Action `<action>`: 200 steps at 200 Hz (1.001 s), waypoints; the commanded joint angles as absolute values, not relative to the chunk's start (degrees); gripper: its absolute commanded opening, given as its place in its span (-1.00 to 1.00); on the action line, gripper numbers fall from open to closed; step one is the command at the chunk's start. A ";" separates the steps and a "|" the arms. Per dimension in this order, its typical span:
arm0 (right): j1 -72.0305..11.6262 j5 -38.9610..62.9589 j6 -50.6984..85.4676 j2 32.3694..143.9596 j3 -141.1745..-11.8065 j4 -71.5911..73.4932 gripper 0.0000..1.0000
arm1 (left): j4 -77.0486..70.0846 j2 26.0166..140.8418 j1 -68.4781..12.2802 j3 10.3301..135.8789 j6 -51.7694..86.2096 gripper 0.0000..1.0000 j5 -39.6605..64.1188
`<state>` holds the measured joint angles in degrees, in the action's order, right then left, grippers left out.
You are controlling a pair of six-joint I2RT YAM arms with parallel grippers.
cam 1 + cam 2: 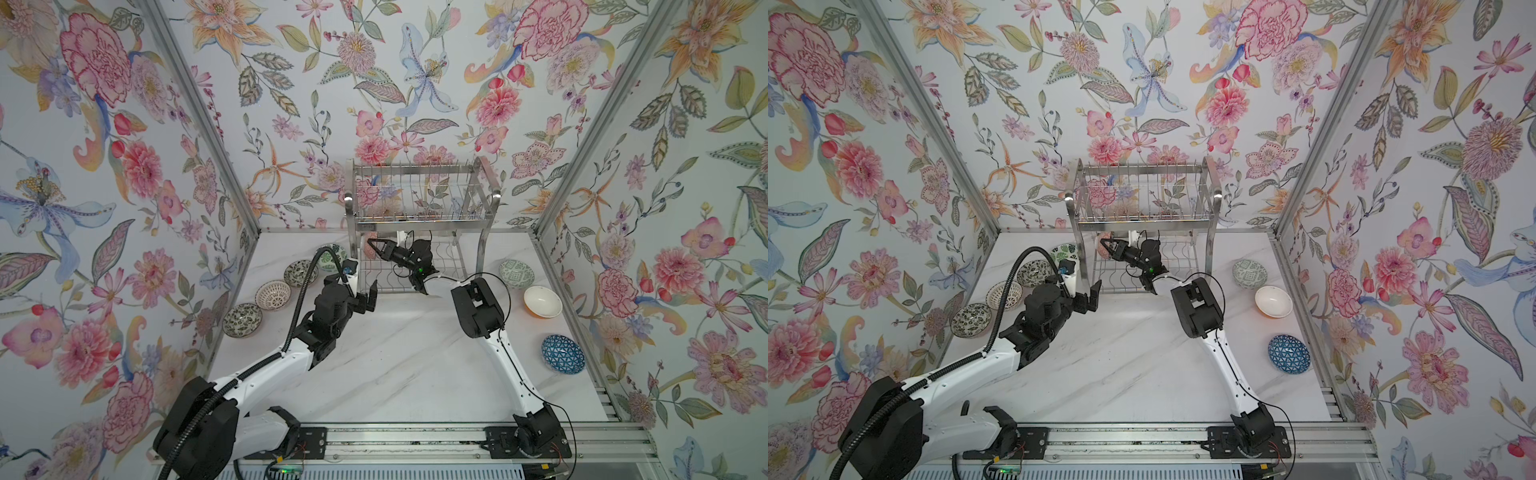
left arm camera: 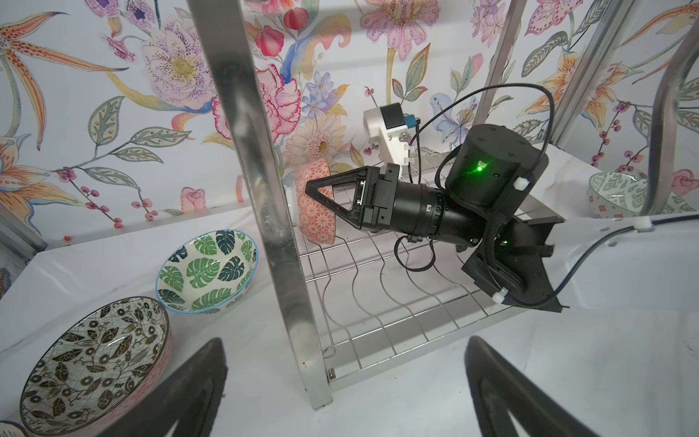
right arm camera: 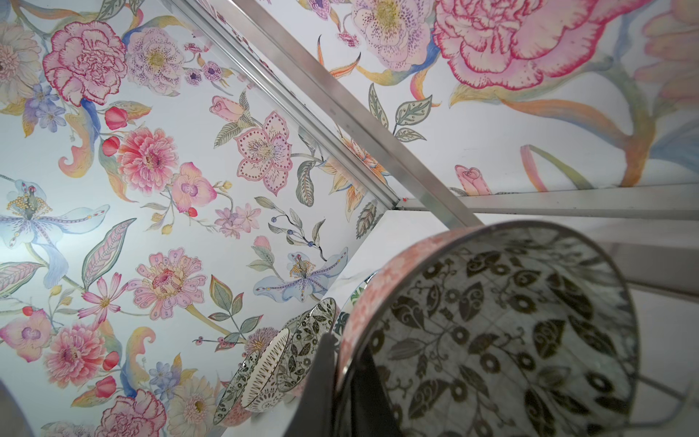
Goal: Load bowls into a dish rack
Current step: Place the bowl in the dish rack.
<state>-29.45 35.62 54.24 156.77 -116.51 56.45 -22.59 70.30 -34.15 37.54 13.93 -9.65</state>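
My right gripper [image 2: 313,188] is pinching shut on the rim of the pink bowl [image 2: 316,223], and I'm holding it up on edge w/ its black-white floral inside facing my wrist cam. It's hanging under the top tier at the left end of the dish rack [image 1: 415,226], just over the wavy wires [image 2: 378,295] of the lower tier; can't tell if it's touching them. My left gripper [image 1: 371,296] is hovering wide open w/ nothing in it, near the rack's front-left leg [image 2: 272,212]. Other bowls are sitting on the table [image 1: 395,365]: leaf bowl [image 2: 206,265], floral bowl [image 2: 94,363], lattice bowl [image 1: 273,294] + dark floral bowl [image 1: 242,319] on the left; green-patterned bowl [image 1: 516,273], white bowl [image 1: 542,302] + blue bowl [image 1: 563,353] on the right.
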 commanded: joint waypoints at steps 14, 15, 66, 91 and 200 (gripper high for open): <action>-28.13 35.58 52.75 154.23 -114.21 55.58 -1.00 | -21.54 71.02 -34.67 39.37 14.41 0.98 -10.45; -28.13 35.59 52.70 154.15 -114.19 55.52 -1.00 | -21.54 71.06 -34.74 39.37 14.41 0.98 -10.46; -28.03 36.08 51.17 152.90 -112.68 54.51 -0.94 | -20.75 70.55 -35.03 39.55 14.41 0.98 -10.81; -27.95 36.21 50.96 152.49 -112.36 54.27 -0.86 | -20.29 70.06 -35.06 39.49 14.16 0.98 -11.15; -27.86 36.80 50.17 150.46 -110.27 53.70 -0.64 | -19.34 68.64 -35.17 39.20 14.59 0.98 -11.60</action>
<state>-28.58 36.51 51.22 153.18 -111.39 54.57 -20.49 69.95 -34.52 37.71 13.96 -9.93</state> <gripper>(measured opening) 0.177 0.992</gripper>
